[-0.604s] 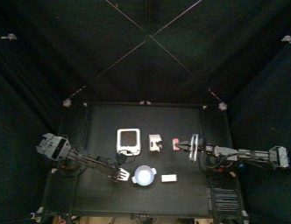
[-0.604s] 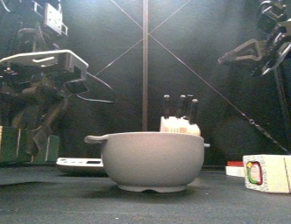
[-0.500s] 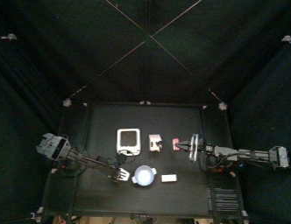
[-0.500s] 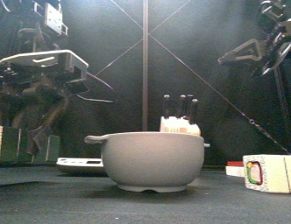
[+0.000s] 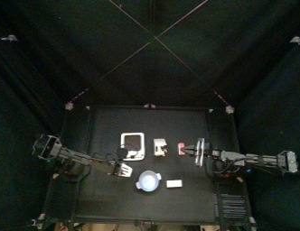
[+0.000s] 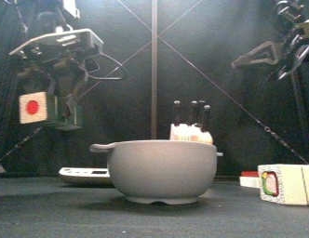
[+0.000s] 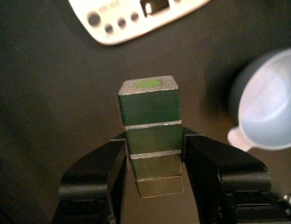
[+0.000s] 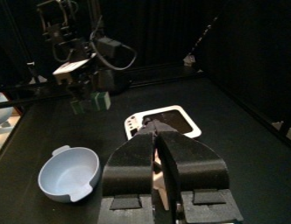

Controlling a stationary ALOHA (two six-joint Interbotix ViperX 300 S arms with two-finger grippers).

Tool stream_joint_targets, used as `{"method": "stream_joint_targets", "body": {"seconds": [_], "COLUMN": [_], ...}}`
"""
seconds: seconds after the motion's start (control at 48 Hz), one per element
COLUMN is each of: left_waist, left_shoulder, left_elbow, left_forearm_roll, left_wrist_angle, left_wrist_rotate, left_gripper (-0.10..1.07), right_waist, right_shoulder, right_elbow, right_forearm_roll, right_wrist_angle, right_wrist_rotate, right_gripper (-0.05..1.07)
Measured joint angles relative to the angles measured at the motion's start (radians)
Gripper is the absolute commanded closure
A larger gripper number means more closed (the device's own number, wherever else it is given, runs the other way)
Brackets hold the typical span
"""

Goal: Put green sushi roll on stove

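Note:
The green sushi roll (image 7: 152,129), a dark green block with a green end face, is clamped between the jaws of my left gripper (image 7: 154,145). In the front view the roll (image 6: 46,107) hangs well above the table at the left and shows a white end with a red dot. The stove (image 5: 132,143), a white rounded slab with a dark panel, lies just beyond the left gripper (image 5: 124,169); it also shows in the left wrist view (image 7: 131,19). My right gripper (image 8: 166,147) is shut and empty, resting right of centre (image 5: 201,150).
A pale-blue bowl (image 5: 150,181) sits at the front middle, large in the front view (image 6: 161,170). A small white block (image 5: 174,183) lies beside it. A pinkish piece (image 5: 160,146) lies right of the stove. The white block (image 6: 284,183) stands at the front right.
My left gripper has lifted the sushi roll from near table level to well above it and shifted slightly toward the stove. The right arm has not moved.

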Motion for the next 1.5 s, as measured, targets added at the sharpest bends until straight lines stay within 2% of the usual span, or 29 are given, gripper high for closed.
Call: {"method": "stream_joint_targets", "body": {"seconds": [0.188, 0.521, 0.854, 1.042, 1.333, 1.5], "left_waist": [0.078, 0.227, 0.377, 0.417, 0.465, 0.468], "left_shoulder": [-0.02, -0.023, 0.0, 0.069, 0.129, 0.146], "left_elbow": [-0.005, -0.014, -0.011, -0.009, -0.009, -0.009], "left_forearm_roll": [0.075, 0.143, 0.196, 0.196, 0.195, 0.186], "left_wrist_angle": [0.002, -0.029, -0.239, -0.311, -0.322, -0.325], "left_wrist_rotate": [0.017, 0.141, 0.161, 0.163, 0.163, 0.163], "left_gripper": [0.44, 0.44, 0.44, 0.44, 0.43, 0.43], "right_waist": [-0.002, -0.012, -0.021, -0.023, -0.023, -0.023], "right_shoulder": [-0.005, -0.006, -0.006, -0.008, -0.008, -0.006], "right_elbow": [0.012, 0.014, 0.014, 0.014, 0.018, 0.018], "right_forearm_roll": [-0.002, -0.02, -0.021, -0.021, -0.02, -0.021], "right_wrist_angle": [-0.002, 0.0, 0.0, 0.0, 0.0, 0.0], "right_wrist_rotate": [0.0, 0.0, 0.0, 0.0, 0.0, 0.0], "right_gripper": [1.01, 1.01, 1.01, 1.01, 1.01, 1.01]}}
